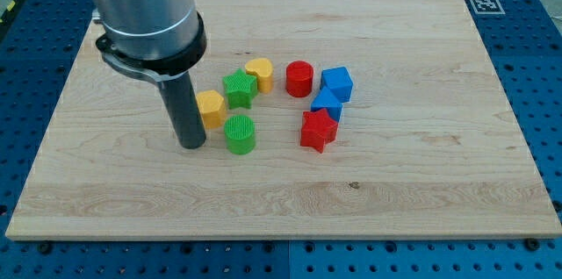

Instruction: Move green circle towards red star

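**Tip set just left of the green circle, red star waiting to its right**

My tip [192, 145] rests on the wooden table [421, 200], a little left of the table's middle, just beside the green circle [240, 133] on its left-edge side; whether it touches the block I cannot tell. There are no fingers on this arm, only the straight rod, so nothing spreads or pinches.

The green circle stands upright near the table's centre. The red star [318, 130] lies to its right, apart from it, with bare wood between the two. Toward the far edge from the circle sit the yellow hexagon [211, 106], the green star [240, 87] and the yellow heart [260, 73]; further right are the red cylinder [299, 78] and two blue blocks [333, 92], the nearer one touching the red star.

The circle looks like a small, light, rigid piece with ribbed sides that should slide easily on smooth wood. Being round, it will likely roll off the rod if struck off-centre, so contact belongs at the middle of its left face, in line with the star. A drift toward the far edge risks nudging the yellow hexagon.
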### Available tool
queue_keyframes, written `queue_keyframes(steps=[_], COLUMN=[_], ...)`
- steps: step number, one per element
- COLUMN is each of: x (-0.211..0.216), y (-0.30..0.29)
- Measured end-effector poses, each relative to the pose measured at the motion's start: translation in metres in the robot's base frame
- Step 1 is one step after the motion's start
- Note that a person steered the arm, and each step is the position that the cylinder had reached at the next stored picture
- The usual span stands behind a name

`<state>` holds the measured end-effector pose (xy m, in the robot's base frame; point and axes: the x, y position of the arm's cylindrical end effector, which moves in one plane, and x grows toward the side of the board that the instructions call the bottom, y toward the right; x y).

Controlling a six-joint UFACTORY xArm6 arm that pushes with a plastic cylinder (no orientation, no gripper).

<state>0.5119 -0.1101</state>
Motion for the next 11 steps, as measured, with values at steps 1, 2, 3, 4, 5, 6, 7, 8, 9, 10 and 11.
queue_keyframes(steps=[1,2,3,4,5,6,7,8,9,10,11], x=[0.005,0.005,0.010,0.010,0.010,0.010,0.010,0.013,0.013,0.012,0.012], y=[0.011,0.011,0.011,0.011,0.014,0.017,0.018,0.047,0.047,0.063,0.094])
